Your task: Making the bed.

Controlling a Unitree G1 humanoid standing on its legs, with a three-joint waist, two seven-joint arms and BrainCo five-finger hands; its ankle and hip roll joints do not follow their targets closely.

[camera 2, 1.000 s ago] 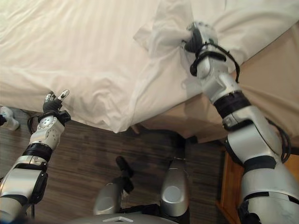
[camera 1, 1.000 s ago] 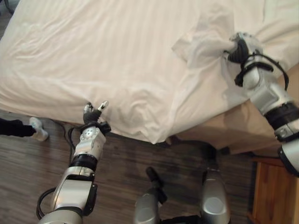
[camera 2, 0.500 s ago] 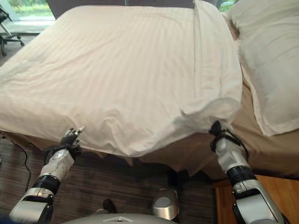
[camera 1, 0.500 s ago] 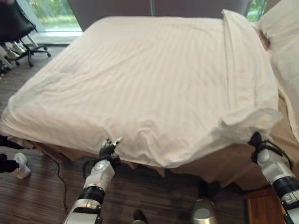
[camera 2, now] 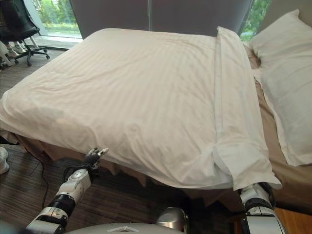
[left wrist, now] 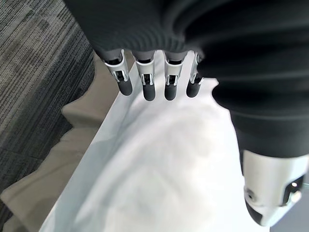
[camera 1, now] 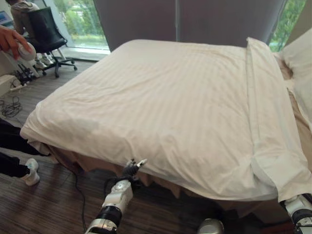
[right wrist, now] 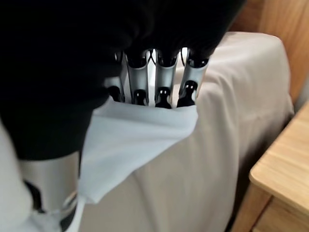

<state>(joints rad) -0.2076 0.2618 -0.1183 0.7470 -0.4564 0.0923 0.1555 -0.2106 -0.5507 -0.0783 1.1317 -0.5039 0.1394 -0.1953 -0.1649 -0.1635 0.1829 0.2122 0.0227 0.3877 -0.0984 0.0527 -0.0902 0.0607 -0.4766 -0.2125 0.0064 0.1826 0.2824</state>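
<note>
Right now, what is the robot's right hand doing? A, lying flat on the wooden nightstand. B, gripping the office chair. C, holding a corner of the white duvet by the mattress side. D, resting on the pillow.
C: in the right wrist view the right hand's fingers reach under a corner of the white duvet, beside the tan mattress side.

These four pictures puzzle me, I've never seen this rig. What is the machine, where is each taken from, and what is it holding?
It is a two-legged humanoid robot making a bed. The two wide pictures come from a stereo camera on its head, looking down at the bed; the two close ones come from cameras on its wrists. A white duvet covers the bed, with a pillow at the head end and a beige sheet underneath. The left hand is at the duvet's near edge, fingers straight. The right hand has its fingers tucked under the duvet's corner. A person's hand shows far left.
</note>
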